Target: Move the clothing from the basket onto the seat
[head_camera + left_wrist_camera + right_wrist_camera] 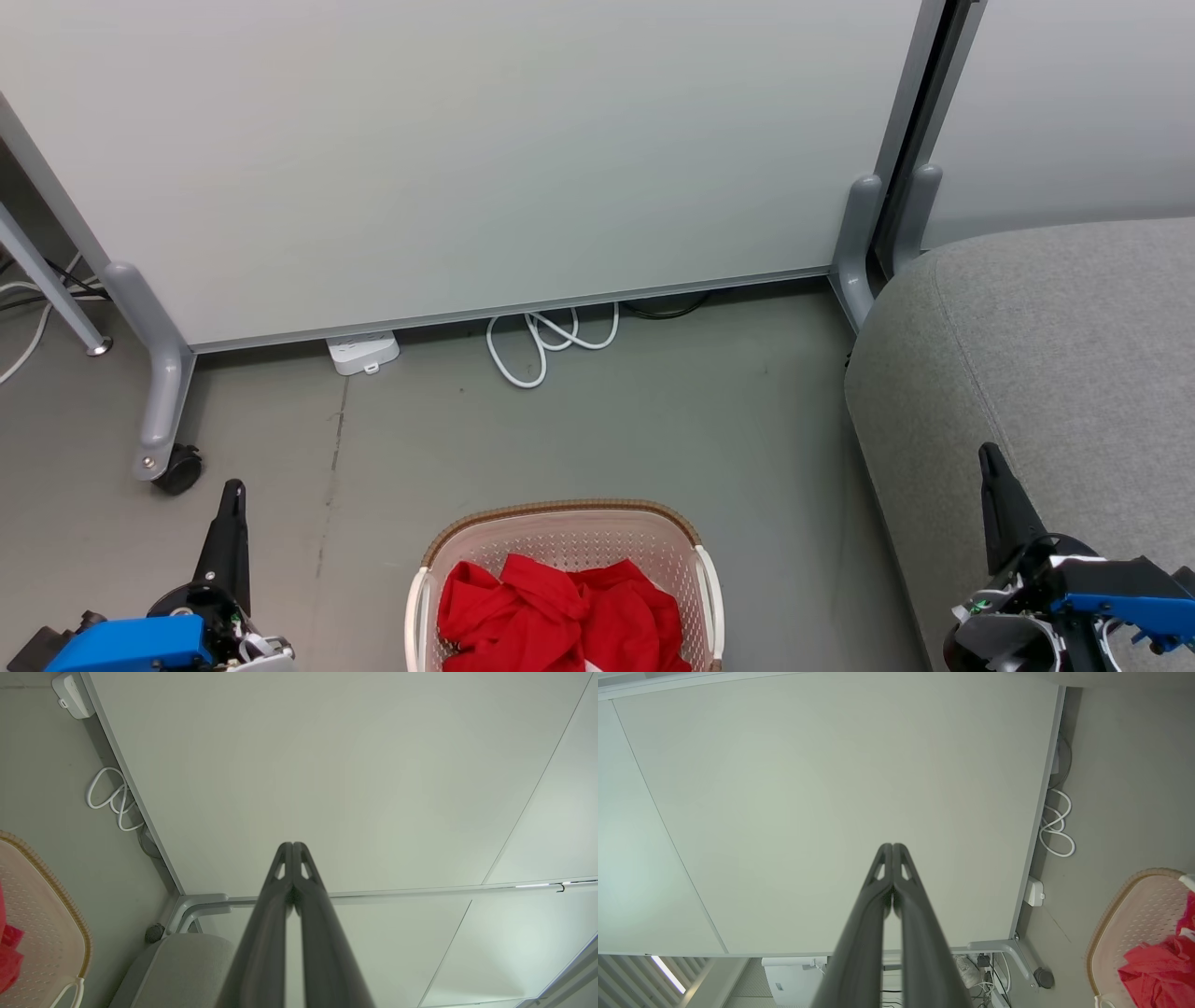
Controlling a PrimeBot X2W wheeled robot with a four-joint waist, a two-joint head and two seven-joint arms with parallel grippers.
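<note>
Basket [560,516]: on the floor [653,420], near middle, well apart from the panel behind it.
Clothing [560,607]: heaped inside the basket.
Seat [1055,355]: right of the basket, apart from it, its far end near the panel.
Panel [467,159]: upright at the back; a wheel [177,469] under its left foot.
Power strip [362,353]: on the floor at the panel's lower edge, left of a looped cable [546,345].

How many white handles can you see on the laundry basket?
2: the left handle and the right handle, on opposite sides of the basket; its near end is cropped.
</note>
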